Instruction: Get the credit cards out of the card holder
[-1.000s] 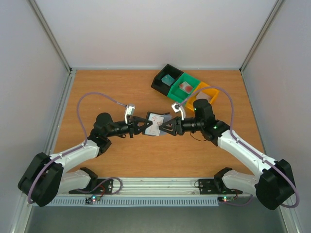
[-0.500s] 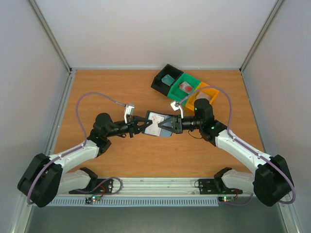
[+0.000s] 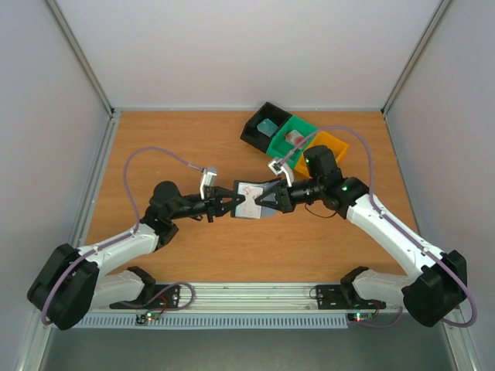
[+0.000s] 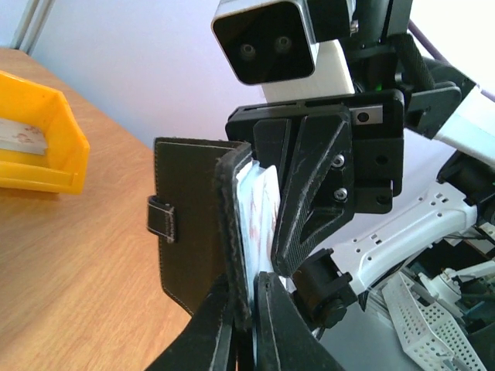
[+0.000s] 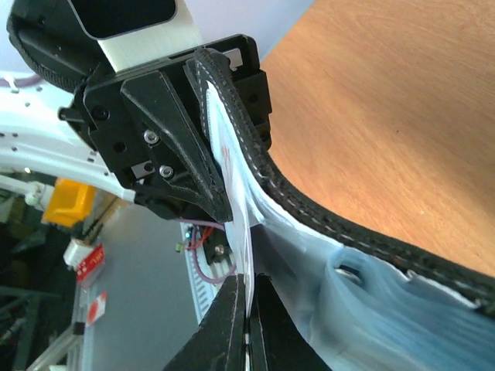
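Card holder [image 4: 193,216] being held aloft | left gripper [image 4: 246,297] clamping its cover | right gripper [image 5: 247,287] pinching whitish card [image 5: 237,202] in pocket | risk: card slipping from thin pinch, or holder pulling free if pocket is binding.

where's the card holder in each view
top external: card holder at picture centre, mid-table.
left wrist: card holder centre, black cover with tab facing the camera.
right wrist: card holder edge-on, stitched rim curving from top centre to lower right.
shared landmark: whitish card in its pockets.
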